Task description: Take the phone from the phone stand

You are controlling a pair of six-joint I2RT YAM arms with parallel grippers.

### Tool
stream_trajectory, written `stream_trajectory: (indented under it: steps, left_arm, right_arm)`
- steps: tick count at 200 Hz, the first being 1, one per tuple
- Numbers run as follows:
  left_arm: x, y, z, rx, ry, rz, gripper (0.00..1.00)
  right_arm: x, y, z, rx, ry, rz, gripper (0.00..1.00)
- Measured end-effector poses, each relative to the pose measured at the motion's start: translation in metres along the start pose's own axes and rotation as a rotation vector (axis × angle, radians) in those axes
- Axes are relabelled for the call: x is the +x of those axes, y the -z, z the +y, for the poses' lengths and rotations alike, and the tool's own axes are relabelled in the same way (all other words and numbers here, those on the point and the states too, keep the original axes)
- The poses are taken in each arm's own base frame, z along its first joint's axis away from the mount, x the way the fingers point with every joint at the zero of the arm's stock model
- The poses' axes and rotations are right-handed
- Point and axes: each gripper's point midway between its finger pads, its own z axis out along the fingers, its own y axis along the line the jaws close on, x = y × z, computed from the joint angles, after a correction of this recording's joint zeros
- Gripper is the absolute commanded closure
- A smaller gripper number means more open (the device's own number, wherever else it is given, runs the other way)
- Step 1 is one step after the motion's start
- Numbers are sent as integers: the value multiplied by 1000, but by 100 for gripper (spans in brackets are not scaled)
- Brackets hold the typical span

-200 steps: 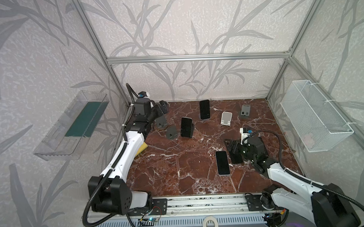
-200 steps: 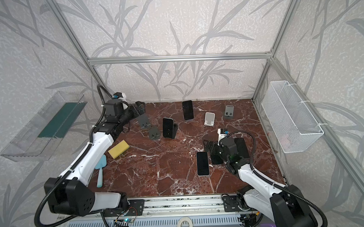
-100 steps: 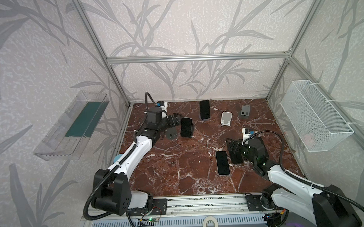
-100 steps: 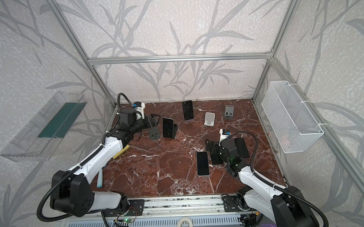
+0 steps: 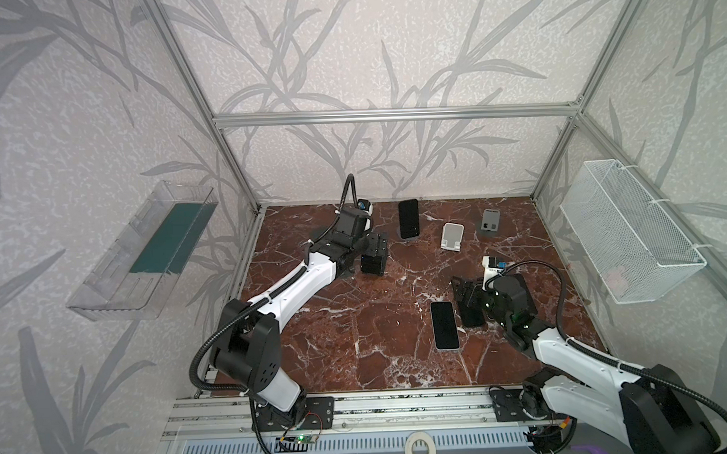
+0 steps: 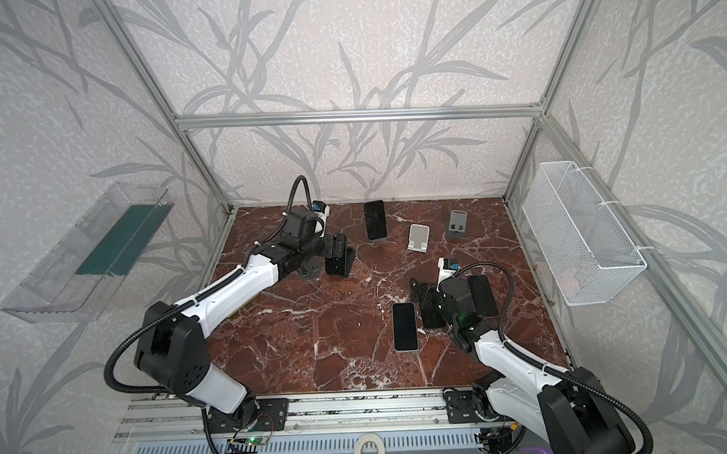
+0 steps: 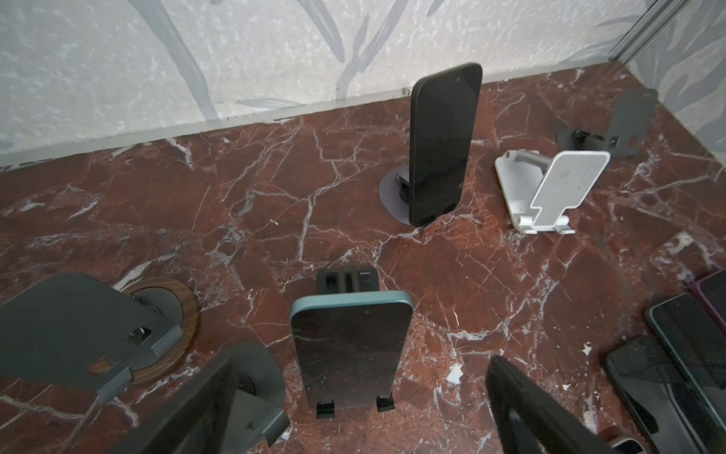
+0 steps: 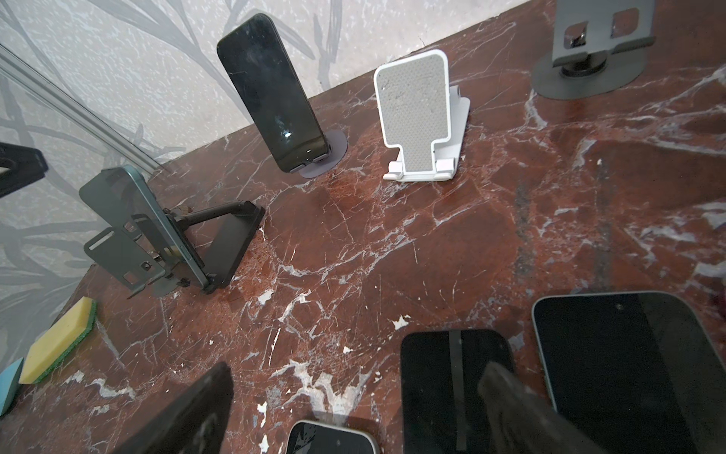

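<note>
Nearest me, my right gripper [image 8: 357, 377] hangs with jaws wide above a flat phone [image 8: 444, 373]. Farther in, the left gripper [image 7: 361, 373] is spread wide, clear of both edges of the teal-rimmed phone [image 7: 349, 353] leaning in its black stand [image 7: 347, 279]; open marble floor [image 7: 471, 275] beyond, then the rear wall [image 7: 196, 59]

Leaf-papered walls [image 5: 347, 49], red marble table [image 5: 356, 319]
Metal bars [image 5: 391, 114] edge them; clear shelf [image 5: 118, 286] at picture left, wire basket [image 5: 628, 235] at right.
</note>
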Motion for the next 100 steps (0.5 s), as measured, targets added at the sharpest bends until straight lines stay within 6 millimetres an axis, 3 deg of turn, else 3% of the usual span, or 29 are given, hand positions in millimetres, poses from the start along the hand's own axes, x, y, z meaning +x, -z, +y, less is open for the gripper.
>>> stream_trajectory:
  steps: [46, 100]
  left_arm:
    - [18, -25, 0, -22, -5, 61, 2]
    - [18, -40, 10, -88, 0, 68, 6]
  right_arm:
    - [2, 0, -1, 6, 1, 9, 2]
    - [7, -3, -2, 7, -2, 26, 2]
